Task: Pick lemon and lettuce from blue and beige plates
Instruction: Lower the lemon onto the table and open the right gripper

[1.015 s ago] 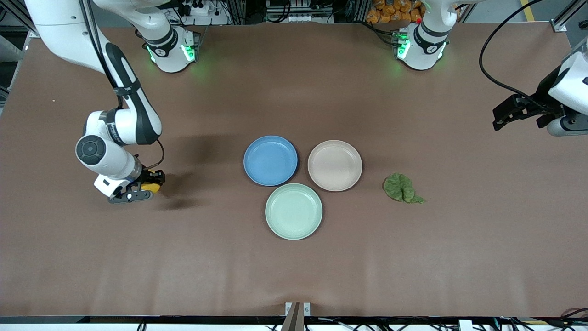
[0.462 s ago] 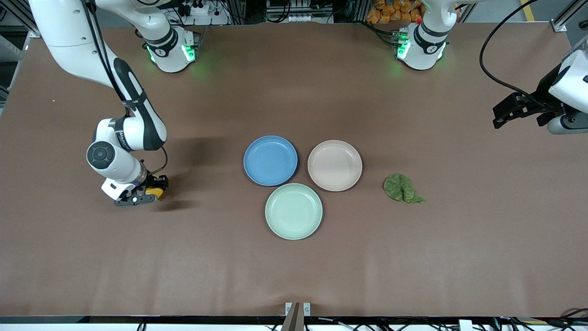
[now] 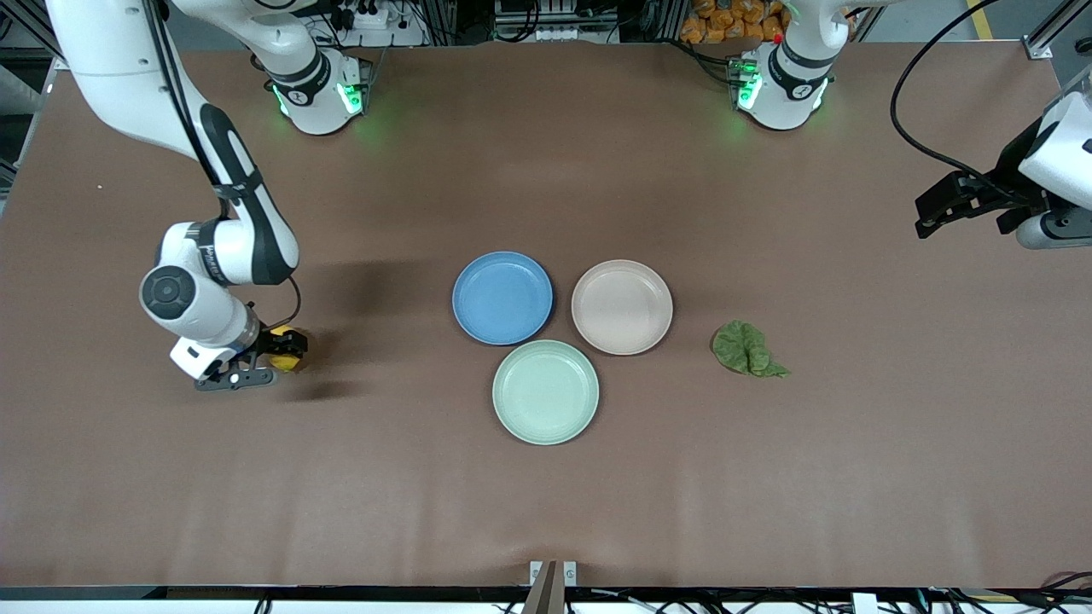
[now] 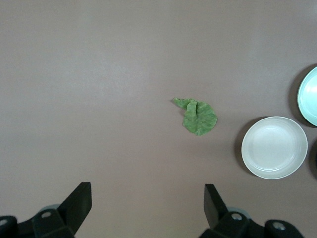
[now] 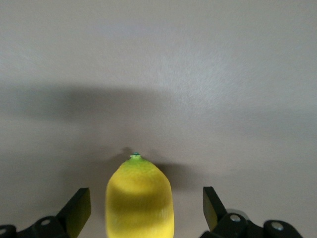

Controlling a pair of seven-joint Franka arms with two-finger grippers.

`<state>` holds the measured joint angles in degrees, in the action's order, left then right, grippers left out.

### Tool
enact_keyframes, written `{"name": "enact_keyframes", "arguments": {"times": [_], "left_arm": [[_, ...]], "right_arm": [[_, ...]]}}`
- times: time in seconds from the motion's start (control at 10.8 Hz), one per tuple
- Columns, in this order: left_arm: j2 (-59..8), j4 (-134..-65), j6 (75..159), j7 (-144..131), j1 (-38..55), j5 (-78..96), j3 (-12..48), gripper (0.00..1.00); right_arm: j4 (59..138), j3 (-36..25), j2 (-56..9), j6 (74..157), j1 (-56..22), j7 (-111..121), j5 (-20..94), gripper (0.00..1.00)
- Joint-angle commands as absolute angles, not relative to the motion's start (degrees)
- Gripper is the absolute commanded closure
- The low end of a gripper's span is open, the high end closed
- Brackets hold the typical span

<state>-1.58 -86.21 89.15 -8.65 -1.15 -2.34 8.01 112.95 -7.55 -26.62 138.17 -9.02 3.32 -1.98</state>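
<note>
The yellow lemon (image 3: 287, 360) (image 5: 140, 198) lies on the brown table toward the right arm's end, away from the plates. My right gripper (image 3: 266, 365) (image 5: 146, 201) stands open around it, with a gap between the lemon and each finger. The green lettuce (image 3: 747, 348) (image 4: 198, 115) lies on the table beside the beige plate (image 3: 622, 307) (image 4: 274, 147), toward the left arm's end. The blue plate (image 3: 502, 298) and the beige plate hold nothing. My left gripper (image 3: 925, 220) (image 4: 147, 196) waits open and high over the left arm's end of the table.
A mint-green plate (image 3: 545, 391) (image 4: 309, 96) sits nearer the front camera than the blue and beige plates, close to both, and holds nothing. The two arm bases (image 3: 320, 94) (image 3: 781, 85) stand at the table's back edge.
My right gripper has opened and let go of the lemon, which now rests on the table. The hand has shifted slightly toward the front camera. The left arm has not moved.
</note>
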Motion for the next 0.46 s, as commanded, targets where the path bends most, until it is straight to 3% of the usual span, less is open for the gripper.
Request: {"name": "enact_keyframes", "arguments": {"times": [0.0,0.37], "left_arm": [[-0.8,-86.2,88.1,-7.0,-1.6,-1.1,8.0,0.00],[-0.9,-86.2,87.9,-7.2,-1.5,-1.1,8.3,0.00]], "right_arm": [[110.0,-7.6,-22.6,131.1,-9.9,3.7,0.3,0.00],[101.6,-7.4,-19.3,117.2,-11.3,3.8,0.3,0.00]]}}
